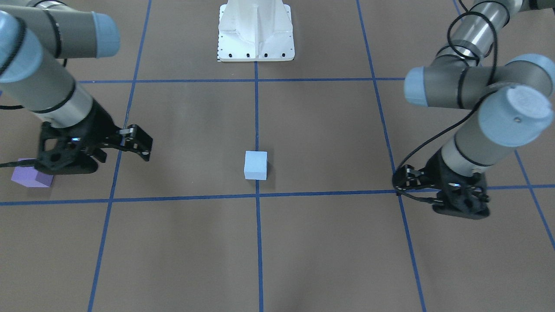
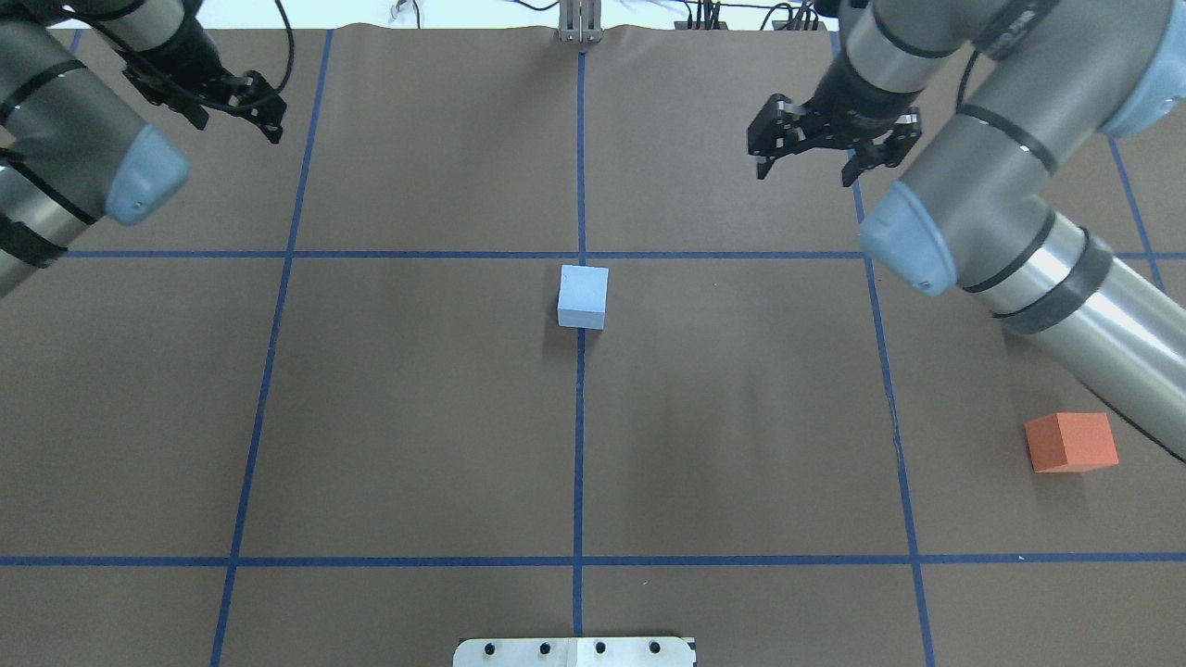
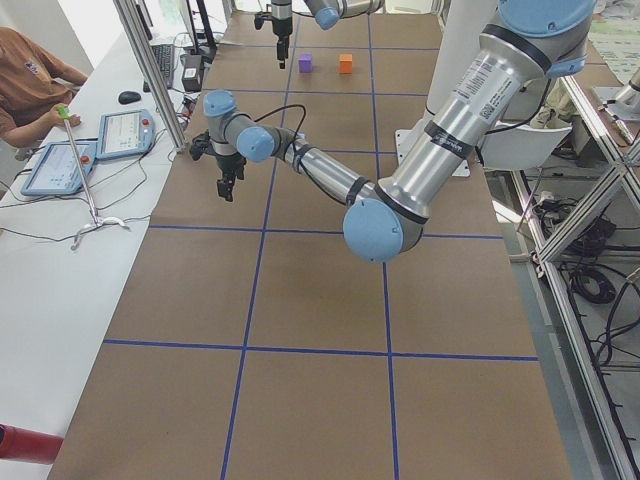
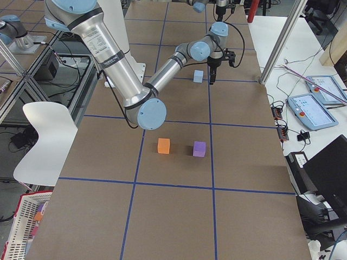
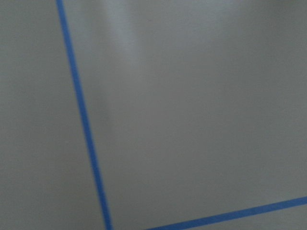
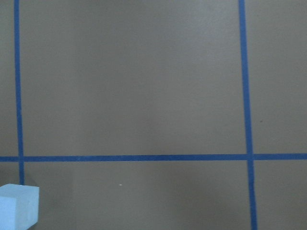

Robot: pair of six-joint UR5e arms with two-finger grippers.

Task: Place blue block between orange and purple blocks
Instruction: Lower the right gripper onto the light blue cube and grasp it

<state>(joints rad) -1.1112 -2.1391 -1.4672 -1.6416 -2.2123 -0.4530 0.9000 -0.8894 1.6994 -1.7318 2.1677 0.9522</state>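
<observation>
Pale-blue cube block (image 2: 583, 296) sits flat on the brown paper-covered table (image 2: 417, 417), astride the central blue tape line (image 2: 579, 445), untouched and well apart from both grippers. Right gripper (image 2: 804, 167): fingers spread wide, nothing between them, hovering beyond the block as seen from the robot's base. From it the pale-blue cube block lies back toward the base and off toward the robot's left; the right wrist camera catches only a corner of it at its lower-left edge. Left gripper (image 2: 237, 128): looks spread too, empty, out by the far left of the table, clearly farther from the block. Judgement: right arm is the nearer one, and the goal lies on its side. Block is near-cubic, no long axis to speak of; faces close to square with the tape grid, perhaps a touch skewed, so little wrist turn should be needed. Orange cube block (image 4: 164, 145) and purple cube block (image 4: 199, 149) stand side by side on the robot's right, apart, bare table between them, with orange nearer the robot and purple toward the operators' edge. Both lie well away from the pale-blue block, so there is little risk of nudging a neighbour. Pick not yet begun. Only container in sight: a red-rimmed white basket (image 4: 21, 225) off the table, holding small items too small to identify.
</observation>
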